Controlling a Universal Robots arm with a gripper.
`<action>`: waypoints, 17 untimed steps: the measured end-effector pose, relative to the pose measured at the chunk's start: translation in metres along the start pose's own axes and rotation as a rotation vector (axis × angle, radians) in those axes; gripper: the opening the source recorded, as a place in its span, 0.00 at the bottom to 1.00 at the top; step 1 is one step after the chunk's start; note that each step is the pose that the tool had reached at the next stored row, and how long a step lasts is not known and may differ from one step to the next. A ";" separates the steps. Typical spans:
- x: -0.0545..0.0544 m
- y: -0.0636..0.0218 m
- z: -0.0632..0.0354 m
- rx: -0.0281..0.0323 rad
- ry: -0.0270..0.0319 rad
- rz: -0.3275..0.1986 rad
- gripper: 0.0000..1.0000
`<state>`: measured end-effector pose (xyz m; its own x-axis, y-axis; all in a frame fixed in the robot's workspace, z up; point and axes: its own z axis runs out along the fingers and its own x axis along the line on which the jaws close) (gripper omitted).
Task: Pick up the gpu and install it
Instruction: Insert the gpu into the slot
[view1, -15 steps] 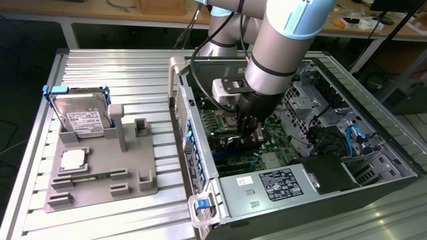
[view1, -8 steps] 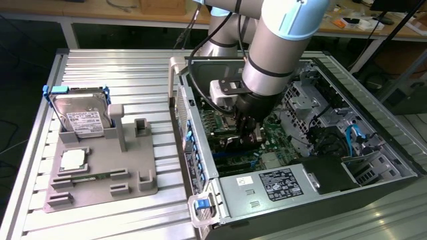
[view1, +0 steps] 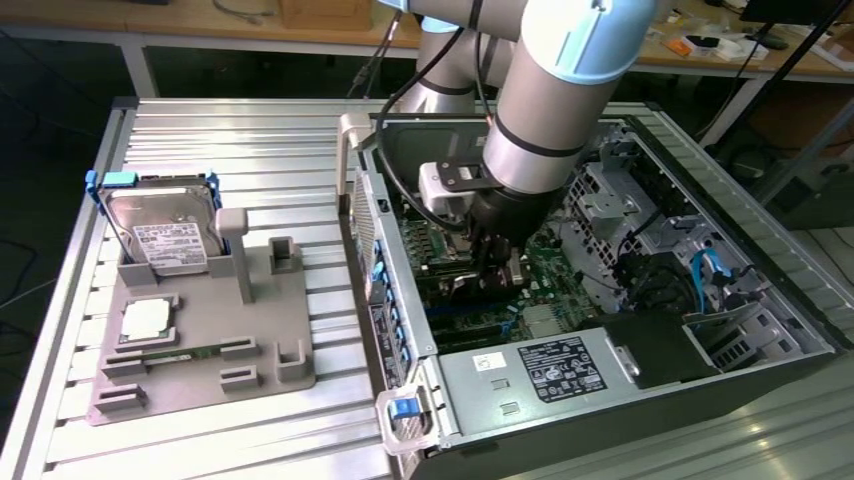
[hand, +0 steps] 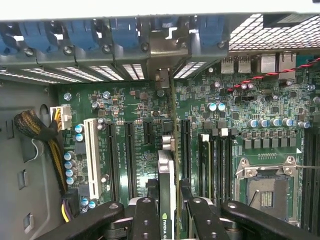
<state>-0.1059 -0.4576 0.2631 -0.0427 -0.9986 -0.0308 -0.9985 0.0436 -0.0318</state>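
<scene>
NVIDIA-branded gpu in hand

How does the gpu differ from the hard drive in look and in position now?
The gpu is dark and thin; the hard drive is silver with a white label. The gpu is held between the jaws inside the case; the hard drive leans in a grey holder outside it.

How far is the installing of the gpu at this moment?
Done: the gpu is off the grey tray, where the hard drive and the CPU chip lie. In hand: the tool is shut on the gpu, holding it edge-on over the motherboard slots inside the case. Left: it is not yet released, and whether it sits fully in a slot cannot be told.
</scene>
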 end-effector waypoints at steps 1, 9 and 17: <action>0.000 0.0000 0.0001 -0.0002 0.0003 0.000 0.27; 0.000 0.0003 0.0005 0.0000 -0.0001 0.000 0.27; 0.000 0.0003 0.0005 0.0000 -0.0001 0.000 0.27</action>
<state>-0.1062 -0.4576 0.2626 -0.0427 -0.9986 -0.0309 -0.9985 0.0437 -0.0319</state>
